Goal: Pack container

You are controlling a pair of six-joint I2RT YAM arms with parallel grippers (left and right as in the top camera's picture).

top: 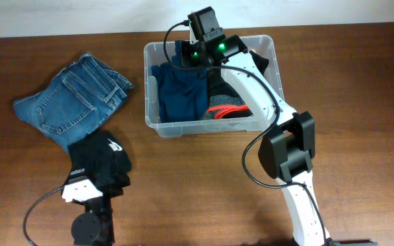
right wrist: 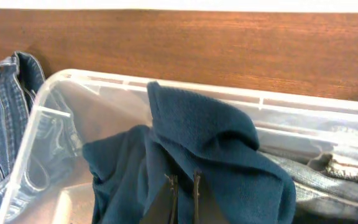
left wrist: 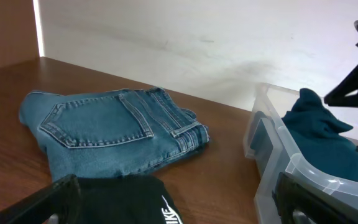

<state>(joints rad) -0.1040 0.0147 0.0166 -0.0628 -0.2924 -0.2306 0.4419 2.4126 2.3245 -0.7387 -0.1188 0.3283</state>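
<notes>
1. Nearest the robot, the left gripper [left wrist: 176, 194] stands wide, one finger at each lower corner of its wrist view, and hovers just above a black garment [top: 104, 156] with a white logo that lies on the table [top: 183, 195]; it holds nothing
2. Just beyond, folded jeans [top: 70, 102] lie flat on the wood, pockets up, close beside the tub and touching the black garment's far edge
3. Farther back and to the right sits the container [top: 183, 128], upright on the table, partly filled: a teal fleece [right wrist: 210, 143] is heaped in its left half and a grey and red garment [top: 228, 108] lies in its right half
4. The container looks light and fairly stiff, though its thin clear walls would likely flex under a squeeze, and the smooth plastic looks slippery; the thick rim is the best place to take hold should it need steadying or shifting
5. At the far side, the right gripper [right wrist: 183, 198] reaches down into the tub with its jaws narrow, the teal fleece just beneath them and nothing pinched between them
6. The fleece is soft and floppy, so it will sag and bunch, and it needs pressing low to leave room
7. By my judgement the jeans and the black garment are yet to be packed; both are limp, and the jeans are heavier, so a pinch on a thick folded edge should hold best
</notes>
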